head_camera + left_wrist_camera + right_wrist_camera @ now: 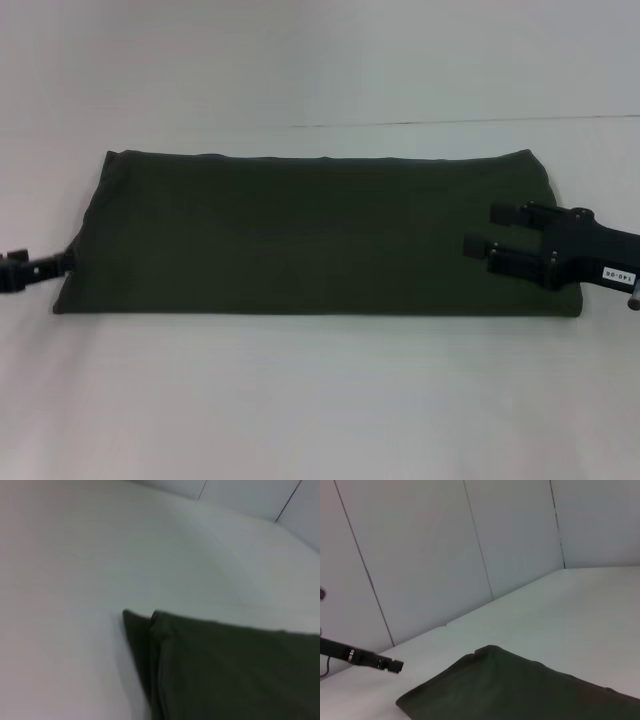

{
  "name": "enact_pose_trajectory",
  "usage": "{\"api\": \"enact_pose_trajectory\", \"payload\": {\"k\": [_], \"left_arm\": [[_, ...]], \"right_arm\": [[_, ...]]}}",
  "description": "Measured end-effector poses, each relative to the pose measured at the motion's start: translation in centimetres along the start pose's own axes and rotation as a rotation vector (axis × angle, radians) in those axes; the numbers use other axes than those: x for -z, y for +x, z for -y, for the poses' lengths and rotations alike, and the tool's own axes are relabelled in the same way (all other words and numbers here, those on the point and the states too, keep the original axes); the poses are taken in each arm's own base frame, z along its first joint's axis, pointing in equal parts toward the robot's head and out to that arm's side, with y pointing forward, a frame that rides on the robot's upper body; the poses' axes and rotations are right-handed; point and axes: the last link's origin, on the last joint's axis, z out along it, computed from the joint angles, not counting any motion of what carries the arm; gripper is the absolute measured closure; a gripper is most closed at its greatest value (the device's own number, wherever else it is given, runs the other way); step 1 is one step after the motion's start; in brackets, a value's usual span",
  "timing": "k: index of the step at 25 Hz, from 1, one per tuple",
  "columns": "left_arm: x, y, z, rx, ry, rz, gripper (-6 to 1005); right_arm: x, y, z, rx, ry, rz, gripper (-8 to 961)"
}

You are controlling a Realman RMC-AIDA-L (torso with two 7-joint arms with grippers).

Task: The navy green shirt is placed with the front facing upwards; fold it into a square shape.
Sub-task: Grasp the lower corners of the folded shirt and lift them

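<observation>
The navy green shirt (pixel 300 235) lies on the white table as a long, plain dark olive strip folded lengthwise, with no lettering showing. My right gripper (pixel 488 238) hovers open over the strip's right end, its fingers pointing left. My left gripper (pixel 45 267) is at the strip's left edge near the front corner, and only its tip shows. The left wrist view shows a layered corner of the shirt (pixel 210 670). In the right wrist view the shirt (pixel 520 690) fills the lower part, and the left gripper (pixel 387 664) shows farther off.
The white table (pixel 320 400) extends in front of and behind the shirt. Pale wall panels (pixel 445 555) stand behind the table's far edge.
</observation>
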Motion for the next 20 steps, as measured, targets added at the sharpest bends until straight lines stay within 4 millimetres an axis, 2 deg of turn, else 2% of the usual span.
{"api": "enact_pose_trajectory", "payload": {"k": [9,20], "left_arm": [[-1.9,-1.3,-1.2,-0.078,0.010,0.097,222],[-2.3,-1.6,-1.1,-0.087,0.034,0.111,248]], "right_arm": [[-0.4,0.2,-0.2,-0.004,-0.010,-0.001,206],[-0.5,0.1,-0.1,-0.004,-0.008,-0.001,216]]}}
